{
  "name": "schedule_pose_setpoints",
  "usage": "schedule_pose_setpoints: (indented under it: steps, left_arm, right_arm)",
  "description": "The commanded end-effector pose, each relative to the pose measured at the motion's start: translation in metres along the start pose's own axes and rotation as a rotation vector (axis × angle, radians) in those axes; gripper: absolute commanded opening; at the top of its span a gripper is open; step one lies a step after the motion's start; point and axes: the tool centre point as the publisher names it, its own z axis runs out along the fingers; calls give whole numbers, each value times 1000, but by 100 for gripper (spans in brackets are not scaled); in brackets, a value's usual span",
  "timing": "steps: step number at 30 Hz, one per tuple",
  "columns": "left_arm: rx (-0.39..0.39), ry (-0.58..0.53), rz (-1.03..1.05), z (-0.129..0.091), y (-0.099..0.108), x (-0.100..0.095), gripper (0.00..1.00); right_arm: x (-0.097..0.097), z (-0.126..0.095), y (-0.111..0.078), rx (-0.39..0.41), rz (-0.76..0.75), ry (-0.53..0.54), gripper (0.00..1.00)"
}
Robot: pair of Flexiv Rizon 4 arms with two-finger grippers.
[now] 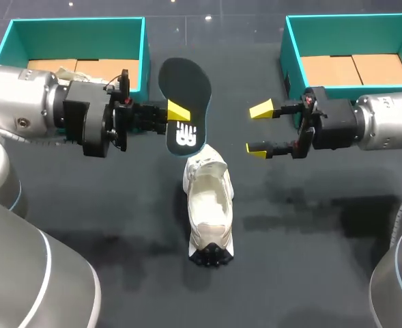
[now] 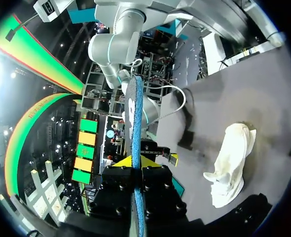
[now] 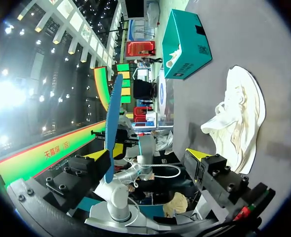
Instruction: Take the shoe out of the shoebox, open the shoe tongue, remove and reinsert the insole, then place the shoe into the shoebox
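Head view is showing the left gripper (image 1: 178, 113) clenching the dark insole (image 1: 185, 92) by its edge and holding it lifted just beyond the white shoe (image 1: 209, 205), probably so it can be steered back into the opening. The right gripper (image 1: 261, 128) is waiting to the shoe's right with its fingers spread and nothing in them, seemingly ready to steady it. The shoe is lying on the table (image 1: 310, 239), with the teal boxes (image 1: 78, 27) standing farther back on either side.
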Motion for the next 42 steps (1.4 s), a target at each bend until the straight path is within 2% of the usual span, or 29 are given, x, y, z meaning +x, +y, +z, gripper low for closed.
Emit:
schedule_pose_setpoints:
  steps: [1,5,14,26,34,40,41,42]
  left_arm:
    - [-16,-39,41,4,-7,16,0]
    - [-30,5,117,9,-3,29,0]
    - [-19,-3,148,16,7,48,0]
    - [-42,-33,179,30,23,66,0]
    - [-43,-38,180,38,27,76,0]
    - [-54,-38,175,42,30,80,0]
    - [-53,-36,178,43,30,80,0]
    - [-52,-36,178,43,30,80,0]
  right_arm:
    - [-1,1,-1,-2,1,-1,100]
    - [-1,1,-1,-2,1,-1,100]
    - [-1,1,-1,-2,1,-1,100]
    - [-4,37,2,-5,-8,-1,100]
    - [-3,53,5,6,-32,-11,100]
    - [-5,60,9,7,-47,-18,92]
    - [-5,61,9,7,-48,-16,86]
    - [-5,62,9,8,-49,-16,71]
